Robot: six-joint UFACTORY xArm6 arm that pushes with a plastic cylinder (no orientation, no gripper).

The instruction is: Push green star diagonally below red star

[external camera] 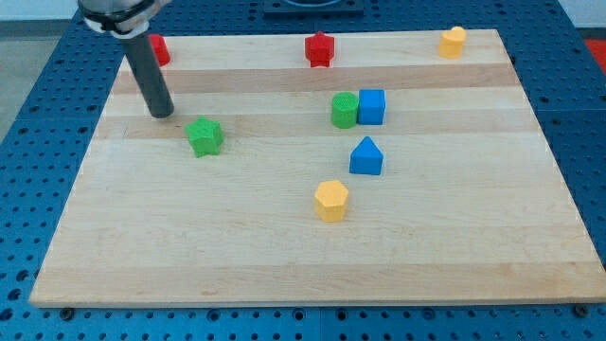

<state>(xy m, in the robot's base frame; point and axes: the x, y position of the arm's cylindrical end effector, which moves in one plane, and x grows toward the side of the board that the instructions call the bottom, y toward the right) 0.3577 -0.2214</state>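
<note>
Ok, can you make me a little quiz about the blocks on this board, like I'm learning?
1. True or false: my tip is touching the green star.
2. Which block sits right beside the green cylinder? A) yellow hexagon B) blue cube C) red star
3. Fill in: the green star lies toward the view's ____ of the red star.

Key:
1. False; the tip stands just up and to the view's left of the star, with a small gap.
2. B
3. bottom left
</note>
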